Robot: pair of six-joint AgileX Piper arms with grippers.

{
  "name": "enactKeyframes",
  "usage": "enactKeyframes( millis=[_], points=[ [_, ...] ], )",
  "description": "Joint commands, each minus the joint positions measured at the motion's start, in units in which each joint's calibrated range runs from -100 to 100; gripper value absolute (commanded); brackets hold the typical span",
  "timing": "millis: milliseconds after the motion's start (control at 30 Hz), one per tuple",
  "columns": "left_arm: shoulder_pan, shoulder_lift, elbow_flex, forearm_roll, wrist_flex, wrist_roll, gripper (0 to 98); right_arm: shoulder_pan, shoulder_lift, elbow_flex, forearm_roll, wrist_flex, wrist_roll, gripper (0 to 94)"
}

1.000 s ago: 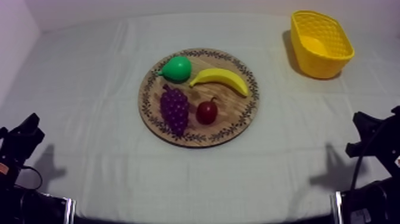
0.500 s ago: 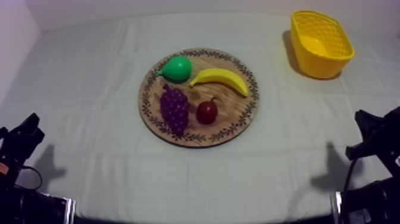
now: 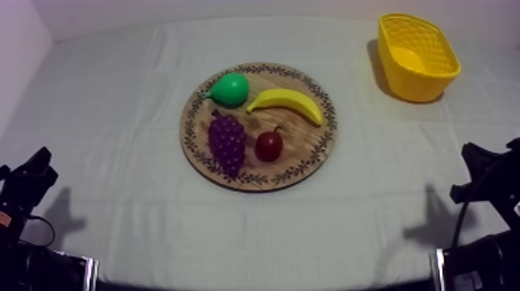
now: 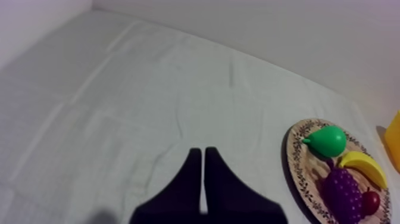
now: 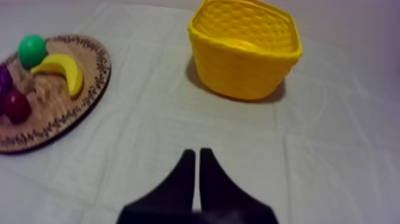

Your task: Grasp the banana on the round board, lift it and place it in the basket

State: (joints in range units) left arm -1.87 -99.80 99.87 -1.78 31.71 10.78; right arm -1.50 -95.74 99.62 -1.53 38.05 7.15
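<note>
Barely anything has moved: our right arm (image 3: 486,174) shifted slightly at the bench (image 3: 108,116) edge. Our left tool (image 4: 199,150) and right tool (image 5: 197,151) sit closed on nothing. The banana (image 3: 286,103) lies on the wooden board (image 3: 255,183), well apart from the yellow basket (image 3: 418,87); we judge every step left.

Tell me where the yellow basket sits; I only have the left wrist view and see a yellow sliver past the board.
Observer: The yellow basket stands at the table's far right corner, well apart from the wooden board.
Operator: Anything in it?
Observer: No. The right wrist view looks into it and nothing lies inside.
Operator: Right arm's state?
Observer: The right gripper is shut on nothing, pointing toward the basket.
</note>
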Motion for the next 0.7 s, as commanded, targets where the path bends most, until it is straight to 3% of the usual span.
enactKeyframes(
  millis=[0,100,167,300,533,667],
  points=[
    [0.02,-0.03,0.02,0.0,-0.02,-0.01,0.1,0.15,-0.01,0.05,-0.02,0.14,-6.46,0.3],
    [0.02,-0.03,0.02,0.0,-0.02,-0.01,0.1,0.37,-0.01,0.05,-0.93,-2.38,-6.93,0.2],
    [0.02,-0.03,0.02,0.0,-0.02,-0.01,0.1,0.37,-0.01,0.05,-1.59,-4.18,-4.93,0.2],
    [0.02,-0.03,0.02,0.0,-0.02,-0.01,0.1,0.3,-0.01,0.05,-1.52,-3.09,-5.61,0.2],
    [0.02,-0.03,0.02,0.0,-0.02,-0.01,0.1,0.25,0.31,0.08,-4.43,-5.26,0.02,0.2],
    [0.02,-0.03,0.02,0.0,-0.02,-0.01,0.1,-0.08,3.26,-0.05,-8.1,-9.27,4.6,0.2]
  ],
)
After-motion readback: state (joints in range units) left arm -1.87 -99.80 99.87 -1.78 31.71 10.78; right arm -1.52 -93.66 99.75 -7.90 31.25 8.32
